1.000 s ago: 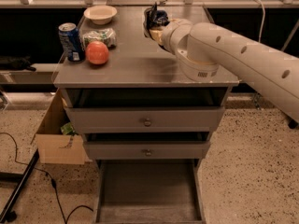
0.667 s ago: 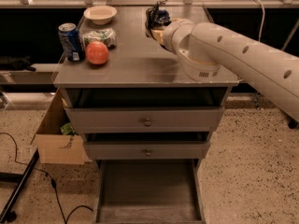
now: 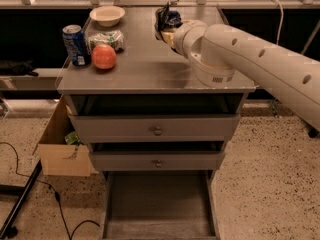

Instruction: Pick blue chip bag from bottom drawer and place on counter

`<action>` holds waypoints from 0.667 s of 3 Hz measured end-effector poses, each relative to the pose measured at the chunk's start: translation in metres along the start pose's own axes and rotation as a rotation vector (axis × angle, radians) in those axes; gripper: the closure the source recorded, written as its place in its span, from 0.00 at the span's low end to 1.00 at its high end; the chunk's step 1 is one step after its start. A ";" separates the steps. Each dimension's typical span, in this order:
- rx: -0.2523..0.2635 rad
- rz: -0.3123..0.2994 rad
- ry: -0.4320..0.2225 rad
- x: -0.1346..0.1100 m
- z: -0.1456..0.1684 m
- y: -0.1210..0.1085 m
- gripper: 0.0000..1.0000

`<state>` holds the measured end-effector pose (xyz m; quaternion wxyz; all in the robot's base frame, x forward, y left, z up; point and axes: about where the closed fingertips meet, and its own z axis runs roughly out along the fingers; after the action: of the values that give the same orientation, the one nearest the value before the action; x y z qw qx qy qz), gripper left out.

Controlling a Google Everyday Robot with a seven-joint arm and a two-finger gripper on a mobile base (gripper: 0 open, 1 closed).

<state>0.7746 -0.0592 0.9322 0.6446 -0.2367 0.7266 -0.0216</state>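
Note:
The blue chip bag point(image 3: 168, 18) is a dark crumpled foil packet at the end of my arm, over the far middle of the counter point(image 3: 150, 71). My gripper point(image 3: 165, 25) is letting go of it, its dark fingers around the bag's lower part. I cannot tell whether the bag touches the counter. The bottom drawer point(image 3: 157, 204) is pulled out at the foot of the cabinet, and its grey floor shows nothing in it.
On the counter's left stand a blue soda can point(image 3: 75, 45), a red apple point(image 3: 104, 57), a green-and-white packet point(image 3: 106, 38) and a white bowl point(image 3: 107, 15). Two upper drawers with metal knobs point(image 3: 157, 131) are slightly open. A cardboard box point(image 3: 60, 144) sits on the floor at the left.
The gripper with the bag has started to open. Nothing else has moved.

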 end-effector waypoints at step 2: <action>0.000 0.000 0.000 0.000 0.000 0.000 0.00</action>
<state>0.7745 -0.0589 0.9323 0.6447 -0.2368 0.7265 -0.0215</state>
